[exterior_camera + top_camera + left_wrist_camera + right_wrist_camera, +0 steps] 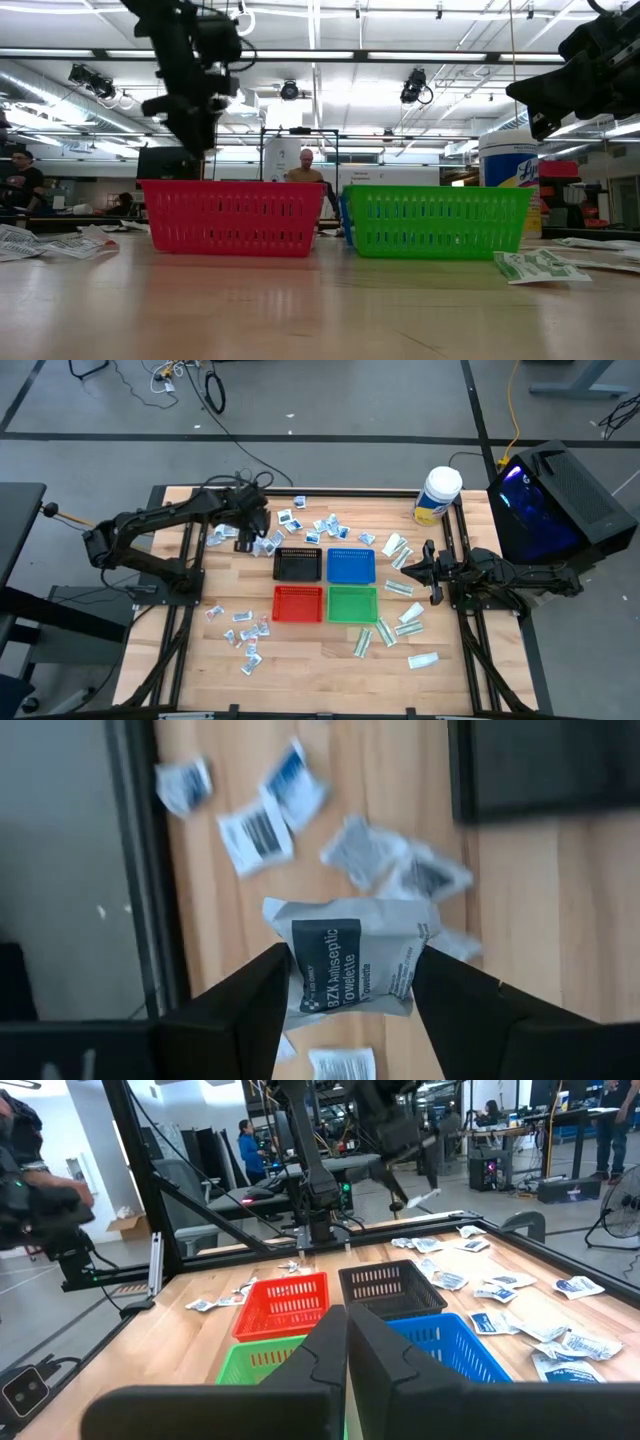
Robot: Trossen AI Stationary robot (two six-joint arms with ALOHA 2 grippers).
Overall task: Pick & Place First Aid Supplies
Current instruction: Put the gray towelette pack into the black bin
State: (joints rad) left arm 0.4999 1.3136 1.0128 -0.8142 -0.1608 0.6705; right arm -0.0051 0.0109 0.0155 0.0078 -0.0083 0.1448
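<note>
The left claw [350,982] pinches a white antiseptic towelette packet [352,960] above the table [310,660], raised clear of the scattered packets, probably so it can travel to the black tray [297,564] just beside it. The right claw [429,567] waits pressed together near the blue tray [351,565].

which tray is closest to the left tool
The black tray, at the far-left corner of the four-tray block. The left tool, gripping an antiseptic towelette packet, hangs just beside it; the other three trays lie farther off.

Blurred packets [390,860] below; black tray [545,765] cut off
</note>
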